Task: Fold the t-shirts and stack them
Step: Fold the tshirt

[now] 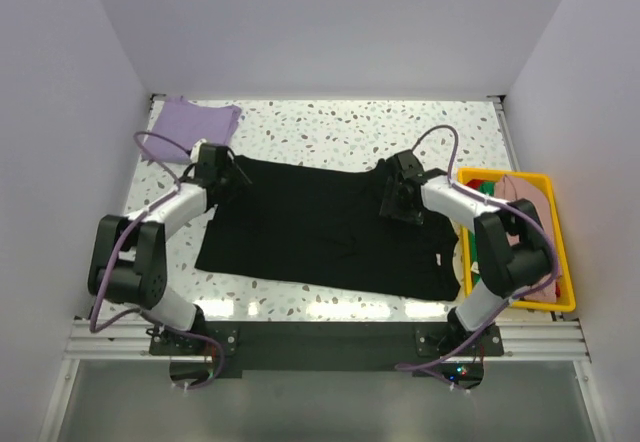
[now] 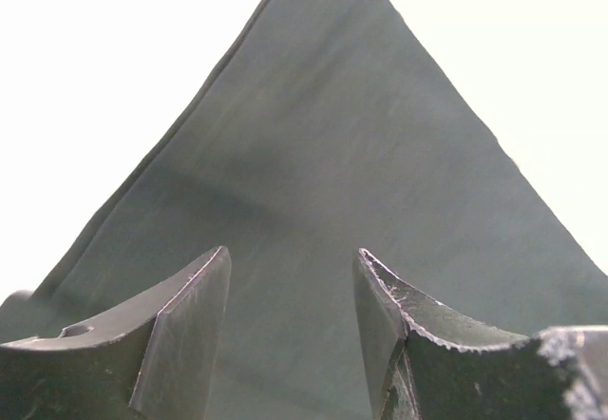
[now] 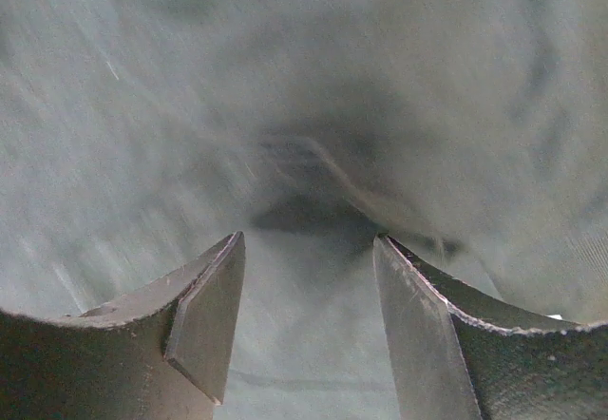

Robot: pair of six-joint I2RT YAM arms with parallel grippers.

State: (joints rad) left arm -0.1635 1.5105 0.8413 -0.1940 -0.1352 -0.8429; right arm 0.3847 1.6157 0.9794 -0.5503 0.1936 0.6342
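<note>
Right hand (image 3: 309,315) over black t-shirt (image 1: 310,232), yellow bin (image 1: 505,172) beside

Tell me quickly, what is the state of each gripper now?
Left gripper: open, over the black soft cloth t-shirt, holding nothing.
Right gripper: open, holding nothing.

Black t-shirt (image 1: 320,232): matt soft cloth. Table (image 1: 330,127): speckled, smooth, likely stone-look. Bin (image 1: 505,173): glossy yellow plastic.
</note>
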